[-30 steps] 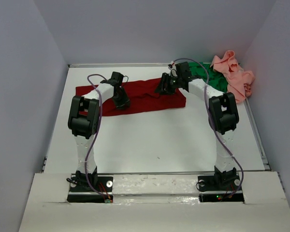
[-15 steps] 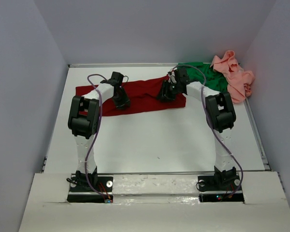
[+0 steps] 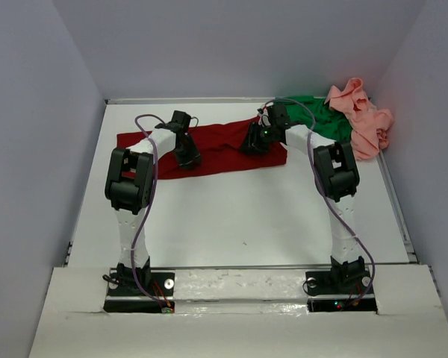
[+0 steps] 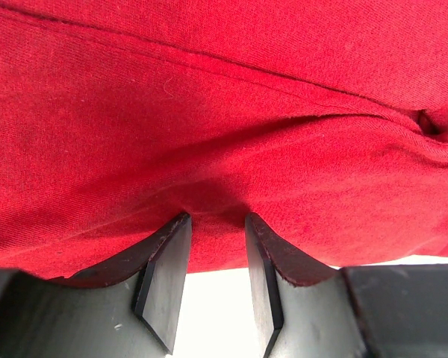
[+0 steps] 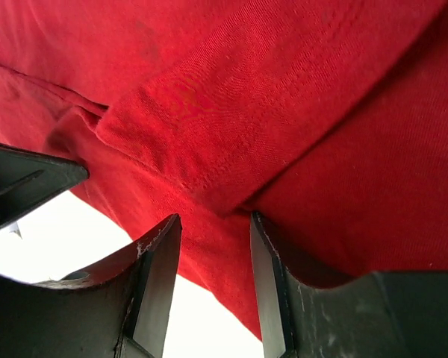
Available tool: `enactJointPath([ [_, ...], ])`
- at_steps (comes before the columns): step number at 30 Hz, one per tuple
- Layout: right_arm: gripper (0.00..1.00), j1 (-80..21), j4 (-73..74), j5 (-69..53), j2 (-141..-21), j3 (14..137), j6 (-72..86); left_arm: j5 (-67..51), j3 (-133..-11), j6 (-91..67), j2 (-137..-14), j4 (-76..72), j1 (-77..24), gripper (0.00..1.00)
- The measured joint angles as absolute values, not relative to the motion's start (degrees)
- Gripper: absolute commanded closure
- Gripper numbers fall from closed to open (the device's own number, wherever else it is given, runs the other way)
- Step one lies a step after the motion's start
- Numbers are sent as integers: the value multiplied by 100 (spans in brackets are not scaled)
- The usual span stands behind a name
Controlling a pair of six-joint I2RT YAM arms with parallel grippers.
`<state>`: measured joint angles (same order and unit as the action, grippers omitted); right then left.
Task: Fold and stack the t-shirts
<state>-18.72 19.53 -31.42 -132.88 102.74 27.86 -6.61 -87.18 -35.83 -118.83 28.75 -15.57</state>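
White tabletop inside a pale-walled booth. From above, the dark red shirt lies spread in a long band across the far half. The left tool is down on its near edge and the right tool is at its right end. The green shirt and pink shirt sit crumpled in the far right corner, touching each other.

Left wrist view: 2 fingers stand part-way apart at the red hem, with cloth puckered between the tips. Whether it is pinched cannot be told.

Right wrist view: the same stance at a doubled-over edge of red cloth, the grip likewise unclear.

On this evidence, the 1st of 3 shirts is only at the folding stage. No stack exists, and 2 shirts wait untouched.
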Motion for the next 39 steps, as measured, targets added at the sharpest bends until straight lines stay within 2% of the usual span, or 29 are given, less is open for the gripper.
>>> enactJointPath([
  [3,53,-1872,1935,-3140,-13336,10394,2788,-661,-8718,-3583,-11883,2875,-1557,52],
  [6,57,-1872,1927,-3140,-13410,10514,2797,-659,-8718,-3583,-11883,2875,-1557,52],
  [10,70,-1872,1907,-3144,-13618,10726,2829,-659,-8718,-3583,-11883,2875,-1557,52],
  [11,74,-1872,1900,-3144,-13659,10755,2847,-659,-8718,-3583,-11883,2875,-1557,52],
  [12,93,-1872,1905,-3148,-13708,10787,2856,-657,-8718,-3581,-11883,2877,-1557,52],
  [13,100,-1872,1900,-3148,-13743,10816,2871,-657,-8718,-3581,-11883,2877,-1557,52],
  [28,100,-1868,1559,-3404,-13845,11332,3301,-635,-8713,-3557,-11880,2875,-1566,52],
  [37,100,-1868,642,-3778,-14665,12186,3789,-633,-8591,-3557,-11808,2829,-1568,52],
  [38,91,-1868,502,-3841,-14838,12309,3857,-633,-8571,-3557,-11793,2827,-1568,52],
  [39,69,-1868,377,-3903,-14999,12422,3935,-631,-8545,-3557,-11773,2825,-1568,52],
])
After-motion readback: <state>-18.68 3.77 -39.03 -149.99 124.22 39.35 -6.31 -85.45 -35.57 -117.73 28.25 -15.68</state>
